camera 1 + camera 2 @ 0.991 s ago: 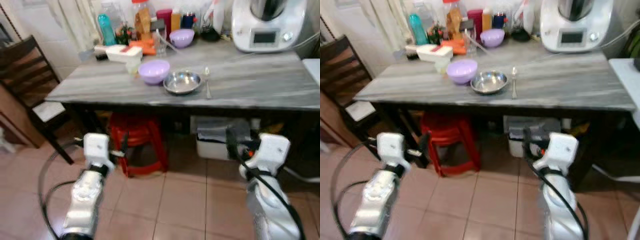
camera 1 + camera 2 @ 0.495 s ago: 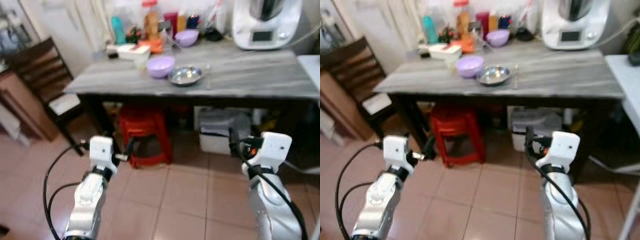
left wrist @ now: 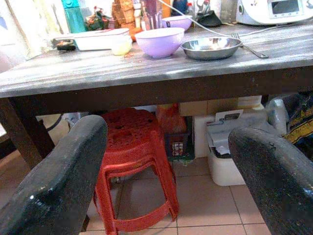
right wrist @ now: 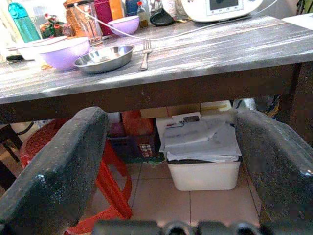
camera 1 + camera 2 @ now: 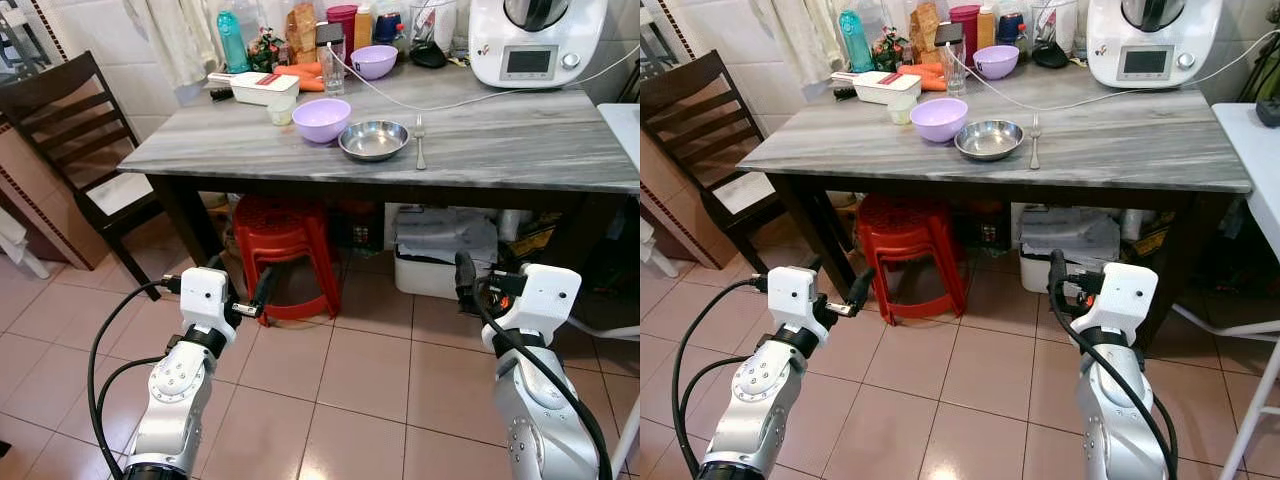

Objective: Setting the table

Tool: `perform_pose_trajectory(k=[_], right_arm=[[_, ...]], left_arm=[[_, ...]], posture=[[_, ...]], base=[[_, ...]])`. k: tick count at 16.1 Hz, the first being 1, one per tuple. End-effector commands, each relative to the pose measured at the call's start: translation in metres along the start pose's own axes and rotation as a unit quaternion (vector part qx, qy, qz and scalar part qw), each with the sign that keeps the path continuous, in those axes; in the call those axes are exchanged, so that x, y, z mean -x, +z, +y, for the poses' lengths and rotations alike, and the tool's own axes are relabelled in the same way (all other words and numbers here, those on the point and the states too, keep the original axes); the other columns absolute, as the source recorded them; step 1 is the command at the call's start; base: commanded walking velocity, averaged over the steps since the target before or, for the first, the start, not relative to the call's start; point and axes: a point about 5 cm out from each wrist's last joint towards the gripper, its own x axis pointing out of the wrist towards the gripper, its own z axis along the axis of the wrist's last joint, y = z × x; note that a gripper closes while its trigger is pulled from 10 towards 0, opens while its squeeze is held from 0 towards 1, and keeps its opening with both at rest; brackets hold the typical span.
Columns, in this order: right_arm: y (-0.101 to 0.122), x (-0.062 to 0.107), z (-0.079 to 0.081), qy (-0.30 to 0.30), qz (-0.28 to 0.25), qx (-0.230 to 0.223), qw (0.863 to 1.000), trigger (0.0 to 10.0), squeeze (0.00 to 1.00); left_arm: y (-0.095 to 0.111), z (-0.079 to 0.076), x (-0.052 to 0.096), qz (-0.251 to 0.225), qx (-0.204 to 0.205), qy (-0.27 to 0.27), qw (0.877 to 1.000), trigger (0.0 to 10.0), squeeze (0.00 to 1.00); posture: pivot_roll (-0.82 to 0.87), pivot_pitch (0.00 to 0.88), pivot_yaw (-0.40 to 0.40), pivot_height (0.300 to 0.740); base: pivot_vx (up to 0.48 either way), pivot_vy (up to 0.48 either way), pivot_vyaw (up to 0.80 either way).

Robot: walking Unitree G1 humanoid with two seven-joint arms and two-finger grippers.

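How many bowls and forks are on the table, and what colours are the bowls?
Purple bowls: 2, the near one and the far one among the bottles.
Silver metal bowls: 1, right beside the near purple one.
Forks: 1, lying just right of the metal bowl.
Total: 4 things on the table.

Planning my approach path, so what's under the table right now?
Under the table stand a red plastic stool on the left and a white bin heaped with papers on the right. Shadow and clutter hide what lies further behind them.
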Motion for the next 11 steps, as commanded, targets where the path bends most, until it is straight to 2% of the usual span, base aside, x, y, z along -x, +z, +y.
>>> perform_pose_trajectory(k=[1, 3, 7, 11], right_arm=[[0.0001, 0.0000, 0.0034, 0.003, 0.002, -0.006, 1.000, 10.0, 0.00], [-0.0002, 0.0003, 0.0031, 0.002, 0.004, -0.006, 1.000, 10.0, 0.00], [-0.0006, 0.0001, 0.0025, 0.000, 0.005, -0.006, 1.000, 10.0, 0.00], [0.0001, -0.0017, 0.0024, 0.000, 0.003, -0.007, 1.000, 10.0, 0.00]], left_arm=[[0.0003, 0.0026, 0.0022, 0.003, -0.002, 0.000, 1.000, 10.0, 0.00], [0.0004, 0.0024, 0.0023, 0.003, -0.001, -0.001, 1.000, 10.0, 0.00], [0.0005, 0.0018, 0.0018, 0.004, 0.000, -0.004, 1.000, 10.0, 0.00], [0.0012, 0.0010, 0.0008, 0.002, 0.001, -0.005, 1.000, 10.0, 0.00]], posture=[[-0.13, 0.000, 0.132, 0.740], [-0.13, 0.000, 0.134, 0.740], [-0.13, 0.000, 0.134, 0.740], [-0.13, 0.000, 0.133, 0.740]], base=[[0.000, -0.307, 0.00], [0.000, -0.311, 0.00], [0.000, -0.315, -0.48], [0.000, -0.318, 0.00]])
